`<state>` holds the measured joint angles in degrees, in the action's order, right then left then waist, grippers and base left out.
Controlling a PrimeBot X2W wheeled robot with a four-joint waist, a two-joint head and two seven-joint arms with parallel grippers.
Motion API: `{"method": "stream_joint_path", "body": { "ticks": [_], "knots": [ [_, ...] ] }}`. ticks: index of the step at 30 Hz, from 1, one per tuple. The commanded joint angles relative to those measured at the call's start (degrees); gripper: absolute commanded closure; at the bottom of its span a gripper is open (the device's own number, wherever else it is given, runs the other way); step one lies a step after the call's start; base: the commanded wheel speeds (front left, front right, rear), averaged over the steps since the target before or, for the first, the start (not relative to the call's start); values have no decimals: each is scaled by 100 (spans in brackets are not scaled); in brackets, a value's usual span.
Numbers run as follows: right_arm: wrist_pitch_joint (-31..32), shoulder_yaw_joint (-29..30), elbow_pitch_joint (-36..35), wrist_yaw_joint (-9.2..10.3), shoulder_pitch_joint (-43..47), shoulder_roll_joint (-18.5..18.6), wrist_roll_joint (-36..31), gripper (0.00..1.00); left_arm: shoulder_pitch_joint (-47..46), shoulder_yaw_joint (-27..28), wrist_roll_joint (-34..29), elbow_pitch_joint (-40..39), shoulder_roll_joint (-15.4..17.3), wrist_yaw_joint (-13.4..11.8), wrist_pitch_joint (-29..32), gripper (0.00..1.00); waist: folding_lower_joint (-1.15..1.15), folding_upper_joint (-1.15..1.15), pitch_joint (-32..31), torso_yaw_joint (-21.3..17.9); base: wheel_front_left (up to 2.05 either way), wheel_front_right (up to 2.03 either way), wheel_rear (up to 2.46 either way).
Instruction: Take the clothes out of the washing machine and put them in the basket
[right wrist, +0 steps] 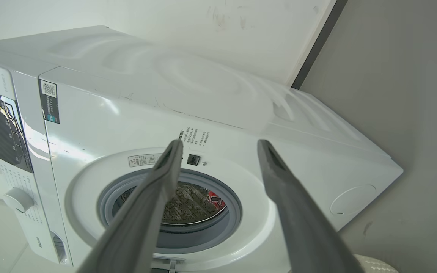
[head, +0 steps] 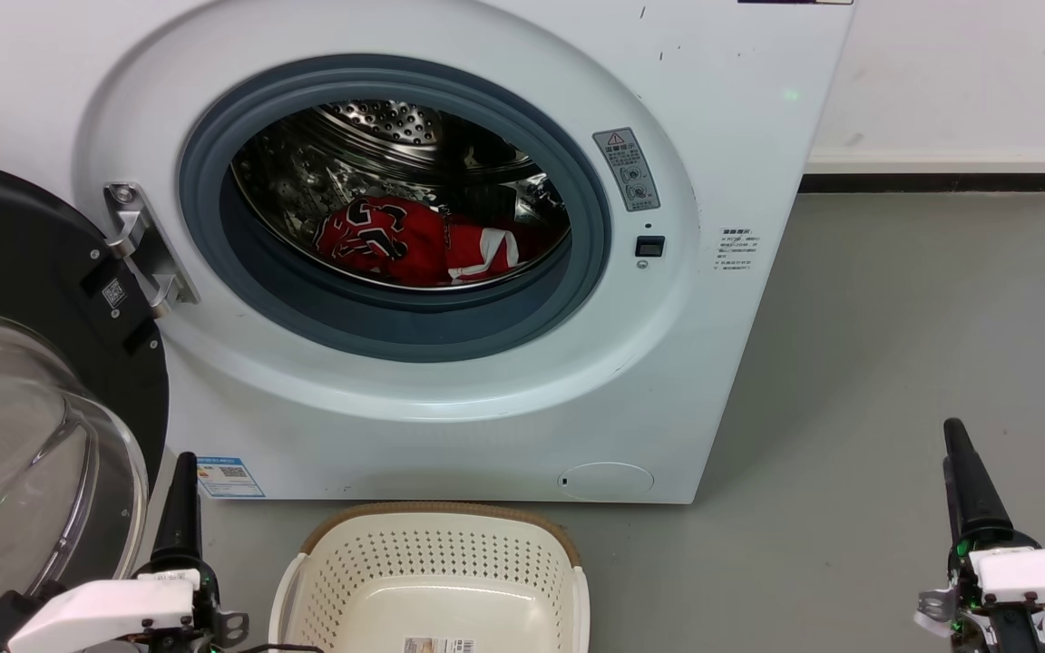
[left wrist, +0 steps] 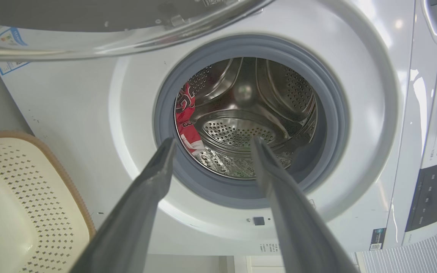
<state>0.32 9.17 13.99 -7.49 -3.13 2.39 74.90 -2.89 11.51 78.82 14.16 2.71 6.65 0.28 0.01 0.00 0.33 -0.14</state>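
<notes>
The white washing machine (head: 740, 109) stands in front of me with its door swung open. Red clothes (head: 423, 240) with black-and-white lettering lie at the bottom of the steel drum; they also show in the wrist views as clothes (left wrist: 186, 125) and clothes (right wrist: 214, 198). The cream basket (head: 305, 580) with a brown rim sits on the floor below the porthole, with just a label on its bottom. My left gripper (head: 185, 462) is at the lower left, beside the basket. It is open, left gripper (left wrist: 212, 141). My right gripper (head: 953, 433) is at the lower right, open and holding nothing, right gripper (right wrist: 220, 143).
The black-framed glass door (head: 24, 272) hangs open at the left, just above and beside my left arm. Grey floor (head: 894, 345) stretches to the right of the machine up to a white wall with a dark baseboard (head: 940, 181).
</notes>
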Motion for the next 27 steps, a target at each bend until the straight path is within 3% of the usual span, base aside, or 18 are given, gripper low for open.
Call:
{"method": "stream_joint_path", "body": {
  "ticks": [1, 15, 22, 27],
  "knots": [
    [-67, 35, -196, 0, -79, 29, -361, 0, -137, 74, -240, -190, 12, -34, -66, 0, -1, 0, 4, 1, 0, 0, 0],
    [-369, -196, -1213, 0, -43, 36, -3014, 0, 14, -7, -1762, -1234, 14, -565, -368, 0, -1, 0, 44, -5, 0, 0, 0],
    [-506, -395, -1486, 0, 30, 40, -3846, 0, 154, -156, -2267, -1433, 16, -450, -504, 0, -1, 0, 45, -10, 0, 0, 0],
    [-600, -449, -1642, 0, 76, 42, -4334, 0, 202, -335, -3034, -1647, 16, -478, -592, 0, -1, 0, 51, -13, 0, 0, 0]
  ]
}}
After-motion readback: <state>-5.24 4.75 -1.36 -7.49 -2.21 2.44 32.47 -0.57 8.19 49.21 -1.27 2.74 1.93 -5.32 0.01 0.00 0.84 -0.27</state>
